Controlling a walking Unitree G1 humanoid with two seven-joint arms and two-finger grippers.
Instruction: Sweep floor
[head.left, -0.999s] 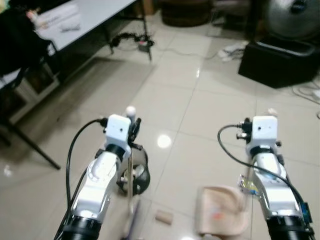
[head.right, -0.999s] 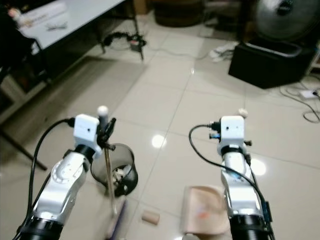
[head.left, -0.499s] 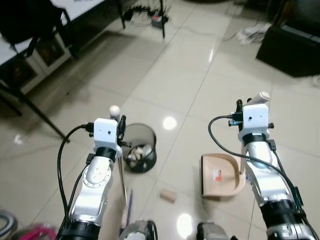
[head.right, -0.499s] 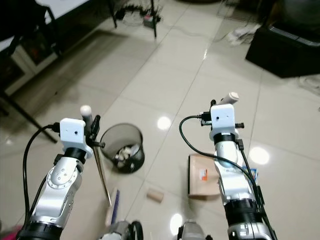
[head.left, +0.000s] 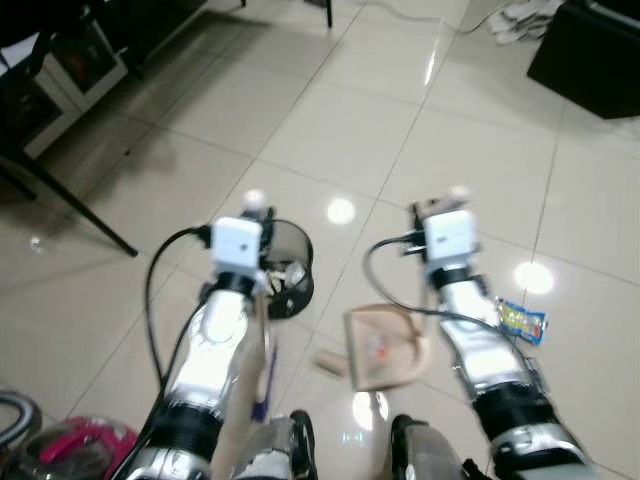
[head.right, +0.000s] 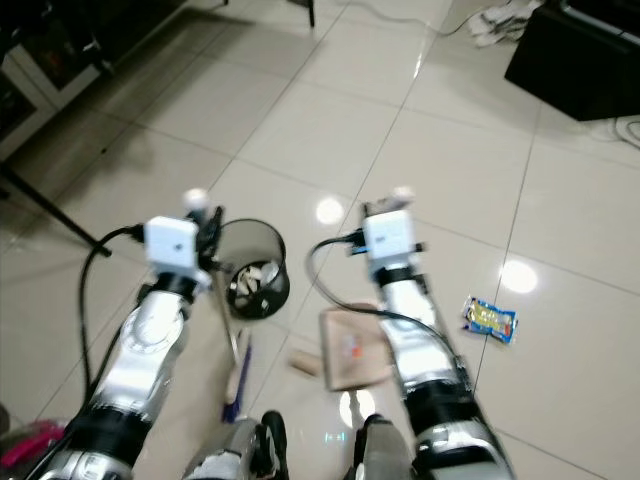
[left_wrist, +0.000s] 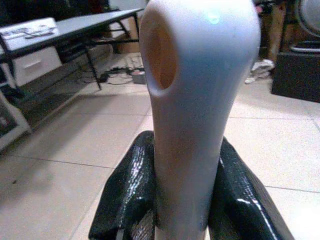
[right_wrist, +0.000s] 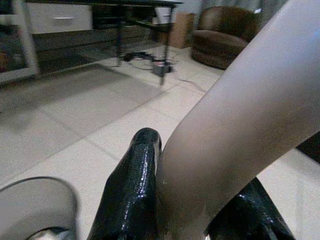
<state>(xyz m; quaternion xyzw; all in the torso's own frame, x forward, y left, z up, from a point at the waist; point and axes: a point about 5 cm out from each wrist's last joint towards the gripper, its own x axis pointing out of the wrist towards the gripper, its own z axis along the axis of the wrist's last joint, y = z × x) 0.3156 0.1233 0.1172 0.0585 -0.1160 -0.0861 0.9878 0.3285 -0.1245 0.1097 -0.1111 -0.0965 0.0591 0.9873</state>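
Note:
My left gripper (left_wrist: 187, 200) is shut on the white broom handle (left_wrist: 200, 100). The broom's shaft runs down to its purple-bristled head (head.right: 238, 385) on the floor by my left foot. My right gripper (right_wrist: 195, 210) is shut on the beige dustpan handle (right_wrist: 235, 125). The dustpan (head.left: 380, 345) rests on the tiles in front of my feet. A small beige scrap (head.left: 328, 362) lies just to the left of the dustpan's edge. A blue and yellow snack wrapper (head.left: 520, 320) lies on the floor to the right of my right arm.
A black mesh bin (head.left: 290, 275) holding some scraps stands beside the broom shaft. A black table leg (head.left: 70, 205) slants across the floor at the left, with a pink object (head.left: 80, 440) at the lower left. A black box (head.left: 590, 60) sits far right.
The camera has tilted further down and the wrapper has come fully into view. My right arm has swung left, bringing the dustpan close to the beige scrap. The left arm still holds the broom.

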